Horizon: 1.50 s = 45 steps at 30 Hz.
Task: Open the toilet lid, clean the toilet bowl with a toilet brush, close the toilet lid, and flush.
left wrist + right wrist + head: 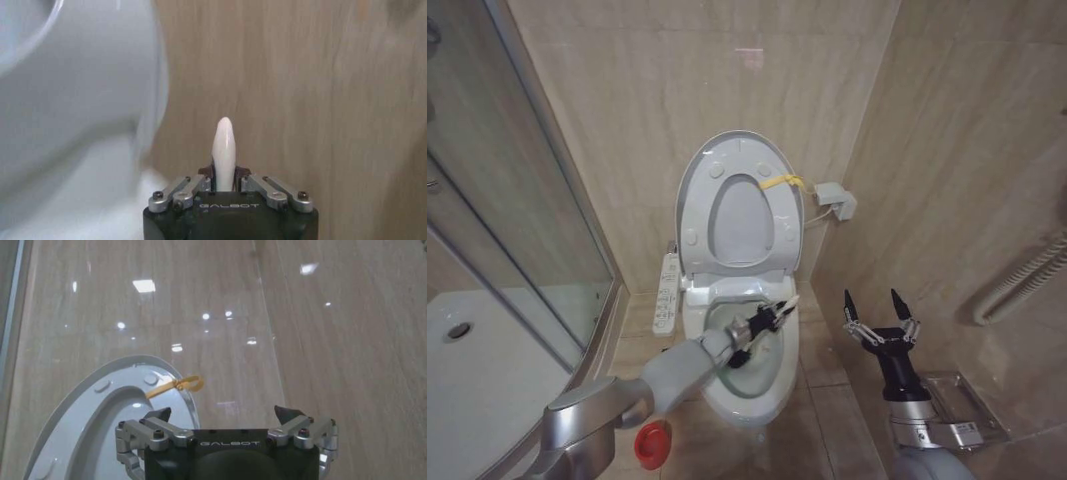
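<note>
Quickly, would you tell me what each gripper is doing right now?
Left gripper: shut on the toilet brush, over the toilet bowl.
Right gripper: open, empty.

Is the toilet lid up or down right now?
Up: the toilet lid stands raised against the wall, its underside showing, above the open toilet bowl.

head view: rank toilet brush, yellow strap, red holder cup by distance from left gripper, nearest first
1. Toilet brush: shut in the left gripper, over the bowl.
2. Yellow strap: up on the raised lid's rim.
3. Red holder cup: on the floor beside the toilet base.
</note>
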Motion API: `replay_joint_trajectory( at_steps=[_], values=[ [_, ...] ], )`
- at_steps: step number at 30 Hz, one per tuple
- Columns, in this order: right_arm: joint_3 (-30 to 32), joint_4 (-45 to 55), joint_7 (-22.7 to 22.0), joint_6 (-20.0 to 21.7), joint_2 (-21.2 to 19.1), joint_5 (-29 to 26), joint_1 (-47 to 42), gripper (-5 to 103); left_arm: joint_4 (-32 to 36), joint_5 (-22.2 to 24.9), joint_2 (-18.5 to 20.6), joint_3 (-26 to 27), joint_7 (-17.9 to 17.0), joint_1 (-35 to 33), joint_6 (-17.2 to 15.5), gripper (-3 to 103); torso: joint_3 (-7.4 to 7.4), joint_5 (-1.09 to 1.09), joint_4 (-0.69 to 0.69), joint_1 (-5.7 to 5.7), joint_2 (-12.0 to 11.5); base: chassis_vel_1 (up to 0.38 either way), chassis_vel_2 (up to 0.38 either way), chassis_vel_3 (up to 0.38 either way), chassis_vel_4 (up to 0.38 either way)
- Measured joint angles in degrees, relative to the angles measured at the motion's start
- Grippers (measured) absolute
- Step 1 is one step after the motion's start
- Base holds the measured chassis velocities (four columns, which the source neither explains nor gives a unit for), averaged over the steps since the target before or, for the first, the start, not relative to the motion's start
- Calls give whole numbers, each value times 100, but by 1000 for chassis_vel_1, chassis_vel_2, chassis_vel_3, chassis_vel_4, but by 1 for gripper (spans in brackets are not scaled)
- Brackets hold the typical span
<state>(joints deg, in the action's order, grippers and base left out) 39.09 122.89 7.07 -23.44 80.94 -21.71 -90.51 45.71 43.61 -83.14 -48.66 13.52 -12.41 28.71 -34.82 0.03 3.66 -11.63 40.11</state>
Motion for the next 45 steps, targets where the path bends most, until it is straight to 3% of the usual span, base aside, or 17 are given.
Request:
replay_joint_trajectory(
  at_steps=[1, 4, 11, 14, 17, 22, 25, 27, 29, 33, 35, 38, 41, 43, 45],
  values=[
    [13, 6, -1, 8, 10, -4, 20, 100, 216, 80, -4, -19, -70, 62, -51, 19, 1, -1, 7, 0, 1, 0, 0, 0, 0],
    [19, 47, -3, 27, 32, -11, 17, 100, 325, 123, 55, -94, -117, 50, -88, 19, 1, -1, 10, 1, 1, 0, 0, 0, 0],
    [19, 54, -1, 21, 25, -7, -35, 100, -303, -157, 150, -142, 27, -107, 126, 19, 0, 1, -7, 0, 0, 0, 0, 0, 0],
    [2, 5, 1, 24, 82, 4, 32, 100, 521, -44, 231, -102, -44, 11, -31, 19, 1, -3, 8, 0, 1, 0, 0, 0, 0],
    [-18, 2, 2, 25, 101, 23, 28, 100, 652, -28, 325, -172, -26, 12, -49, 19, 2, -2, 10, 1, 1, 0, 0, 0, 0],
    [-32, -9, 13, 23, 39, 37, -10, 100, -138, -344, 323, -86, 199, -226, 237, 19, 0, -2, -5, 1, 0, 0, 0, 0, 0],
    [-23, -23, 13, 23, 11, 35, -3, 100, 51, -287, 267, -40, 137, -159, 166, 19, 0, -1, -6, 1, 0, 0, 0, 0, 0],
    [-18, -45, 13, 28, 13, 35, 33, 100, 538, -109, 127, 17, -11, 11, 12, 19, 2, -2, 8, 1, 1, 0, 0, 0, 0],
    [-18, -54, 12, 28, 16, 34, 38, 100, 588, -97, 102, 26, -21, 16, 5, 19, 3, -3, 12, 1, 2, 0, 0, 0, 0],
    [-17, -64, 10, 24, -6, 19, 28, 100, -38, -295, 149, -34, 135, -206, 203, 19, 0, -1, 4, 0, 0, -24, -29, -6, -11],
    [-14, -65, 10, 24, -54, -15, 34, 100, -474, -416, 88, 90, 258, -291, 336, 19, -1, 1, -9, 0, 0, 0, 0, 0, 0],
    [12, -113, 8, 23, -87, -41, 99, 100, -293, -331, 31, 143, 219, -198, 282, 19, 0, -2, -6, 1, 0, 0, 0, 0, 0],
    [13, -183, 3, 24, -75, -58, 169, 100, 258, -159, 42, 111, 88, -46, 154, 19, 3, -2, 11, 1, 2, 0, 0, 0, 0],
    [9, -189, 3, 24, -69, -58, 173, 100, 254, -156, 76, 86, 89, -73, 153, 19, 2, -2, 12, 1, 1, 0, 0, 0, 0],
    [-4, -179, 0, 24, -71, -62, 169, 100, -246, -306, 213, 33, 215, -250, 286, 19, 0, -1, 2, 0, 0, 0, 0, 0, 0]
  ],
)
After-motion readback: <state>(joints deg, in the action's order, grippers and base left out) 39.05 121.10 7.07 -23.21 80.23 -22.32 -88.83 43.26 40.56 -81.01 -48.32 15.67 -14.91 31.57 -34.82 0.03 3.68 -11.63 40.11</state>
